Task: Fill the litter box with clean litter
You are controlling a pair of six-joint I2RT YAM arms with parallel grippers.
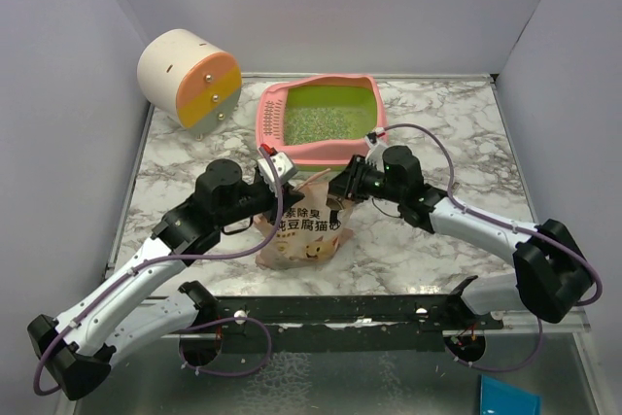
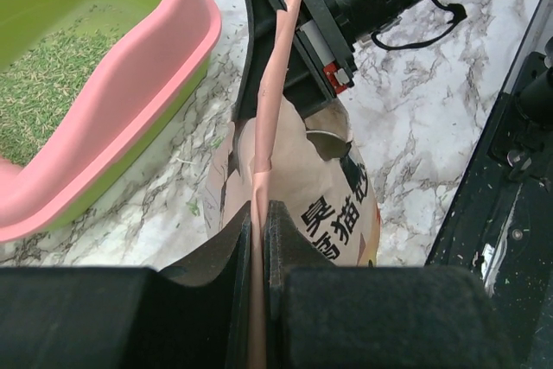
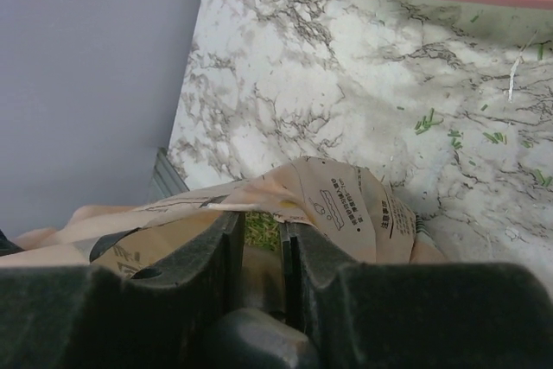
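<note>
Marble-patterned tabletop (image 1: pixel 457 133), plain grey walls on three sides. Cream-and-orange cylinder (image 1: pixel 190 75) lies at the far left corner and is not involved.

Litter box (image 1: pixel 316 119): far centre of the table, pink rim, lime-green basin, slotted sieve section at its left end. The long axis runs roughly left to right, with the near long rim facing the arms. Clean litter (image 1: pixel 326 121) is a thin, patchy layer on the basin floor, with bare green showing around it. A few stray granules (image 3: pixel 428 123) lie on the marble near the rim. Judged partly filled, more to go.

Beige printed pouch (image 1: pixel 301 225) stands upright just this side of the box, between the two arms.

Left gripper (image 2: pixel 259 239): jaws pressed together on the pouch's pink top strip, which runs straight away from it toward the other arm. Right gripper (image 3: pixel 259 235): jaws narrowed to a slim gap with a metal scoop held in it, inside the pouch's mouth. A bit of green shows in that gap, perhaps litter inside. The mouth looks partly open, though I cannot tell how far.

Key relation: the box lies directly beyond the pouch, away from the arm bases. The held seam runs about parallel to the near rim. Both grippers sit close to that rim, neither clearly nearer. Filling likely means scooping litter out with the right gripper while the left holds the pouch open; uneven lift risks spilling onto the marble.
</note>
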